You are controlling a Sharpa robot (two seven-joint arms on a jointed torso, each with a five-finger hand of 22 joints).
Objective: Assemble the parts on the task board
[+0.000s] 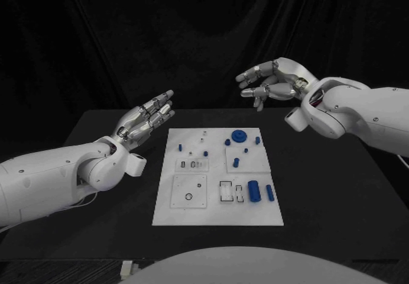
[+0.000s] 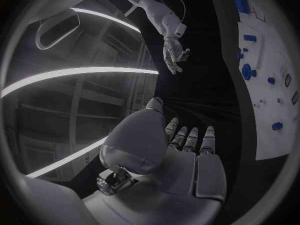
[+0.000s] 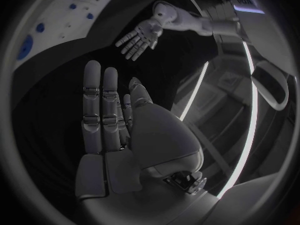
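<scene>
I have the left robot hand [image 1: 146,117] and right robot hand [image 1: 271,81] spread, empty, raised beyond the task board [image 1: 217,216] mid-counter; nothing looks started, so next I reach for a blue part [image 1: 254,191].

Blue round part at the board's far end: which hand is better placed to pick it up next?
Probably the right hand. It hovers past the board's far right corner, fingers apart, nearer the blue round part. The left hand holds nothing too, but sits off the board's left edge.
</scene>
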